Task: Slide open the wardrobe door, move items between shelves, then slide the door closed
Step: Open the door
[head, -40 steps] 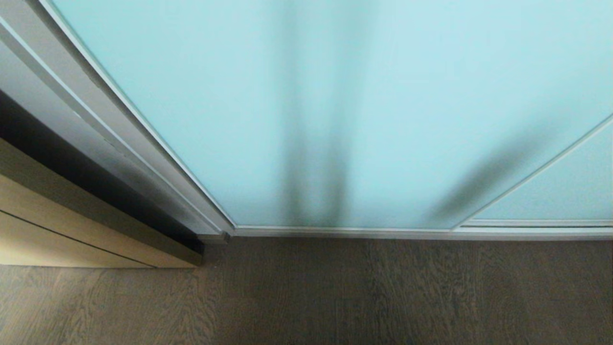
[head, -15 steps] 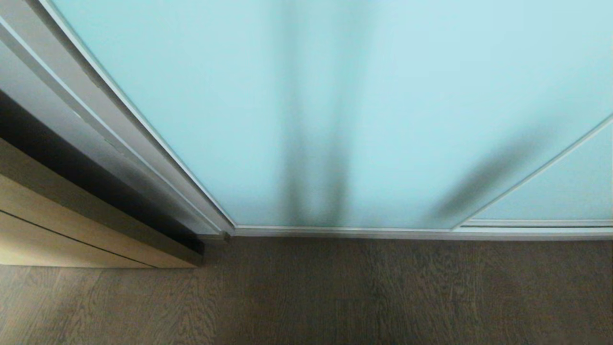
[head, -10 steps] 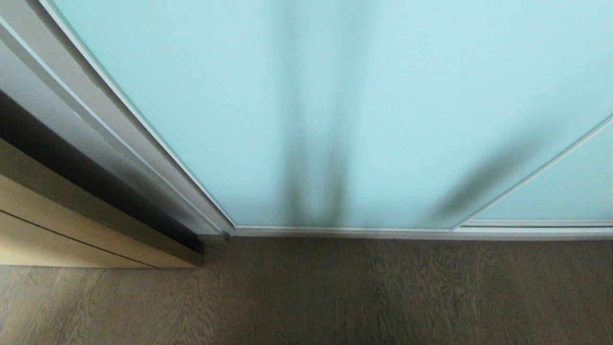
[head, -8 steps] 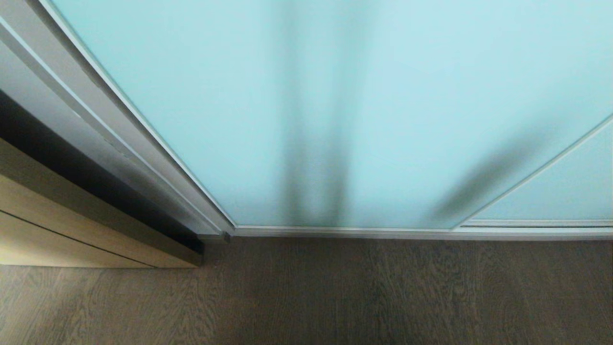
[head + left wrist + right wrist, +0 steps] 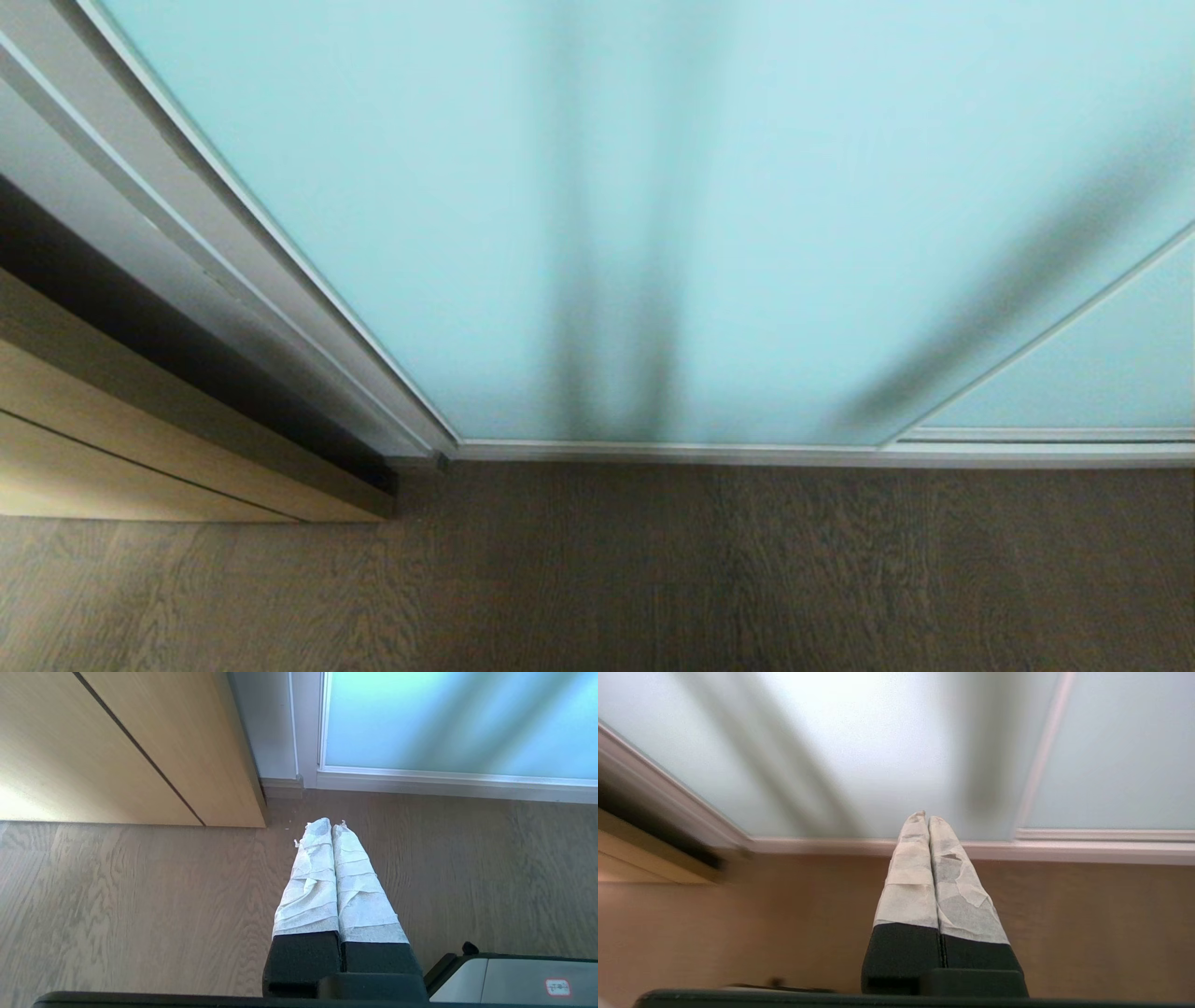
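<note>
The sliding wardrobe door [image 5: 653, 187] is a frosted aqua glass panel in a thin silver frame. It fills the head view and stands closed against the left jamb. Neither gripper appears in the head view. In the left wrist view my left gripper [image 5: 331, 823] is shut and empty, low over the wood floor, short of the door [image 5: 444, 718]. In the right wrist view my right gripper [image 5: 927, 814] is shut and empty, its taped tips pointing at the foot of the door [image 5: 859, 742]. The items and the shelves are hidden behind the glass.
A tan wood-grain cabinet [image 5: 112, 448] stands left of the wardrobe, with a dark gap beside the jamb. A second frosted panel [image 5: 1102, 373] overlaps at the right. The silver bottom track [image 5: 747, 455] meets the grey-brown wood floor [image 5: 653, 579]. Part of my base [image 5: 514, 980] shows beside the left gripper.
The slanted dark shadow on the right of the glass has grown longer, reaching up toward the upper right. The door and the rest of the head view are as before.
</note>
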